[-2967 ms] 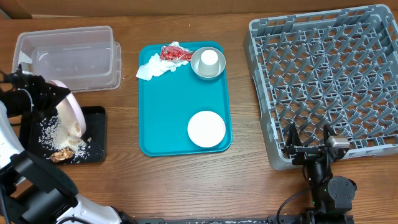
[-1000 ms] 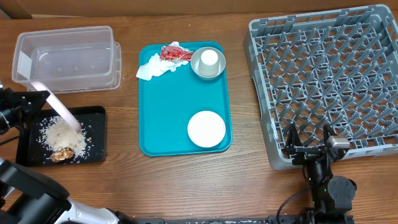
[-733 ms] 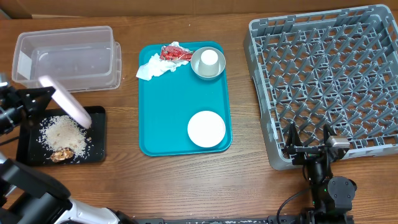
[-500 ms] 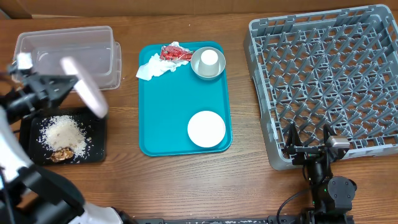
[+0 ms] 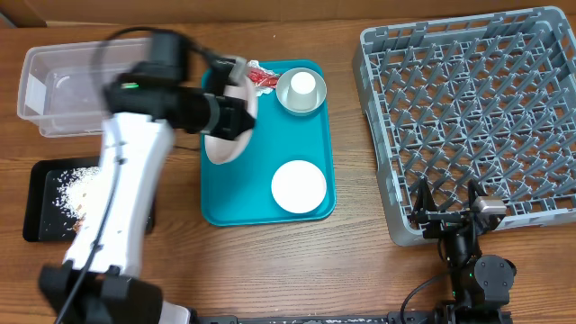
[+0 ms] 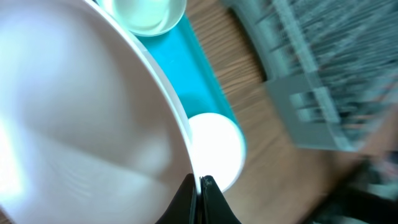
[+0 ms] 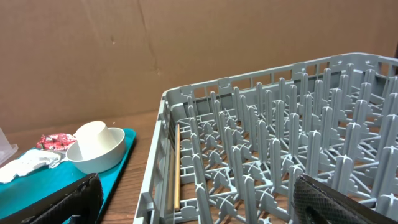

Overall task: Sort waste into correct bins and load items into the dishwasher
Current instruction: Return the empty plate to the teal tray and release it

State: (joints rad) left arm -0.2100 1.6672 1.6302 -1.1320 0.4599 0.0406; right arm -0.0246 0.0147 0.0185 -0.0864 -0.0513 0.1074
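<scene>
Black tray [image 5: 40,225] partly under the left arm [image 5: 126,180]; dish rack [image 6: 323,68] sharp.

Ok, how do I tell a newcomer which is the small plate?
Start at the teal tray mid-table. The small white plate lies in its corner nearest the right hand. It is empty, unlike the grey bowl holding a cup at the far end.

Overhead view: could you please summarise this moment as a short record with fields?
left gripper: jaws shut on the rim of the large plate, over the teal tray
right gripper: open, at the near edge of the dish rack
dish rack: no dishes loaded
black tray: holds rice crumbs
teal tray: small white plate, grey bowl with white cup inside, red wrapper
</scene>
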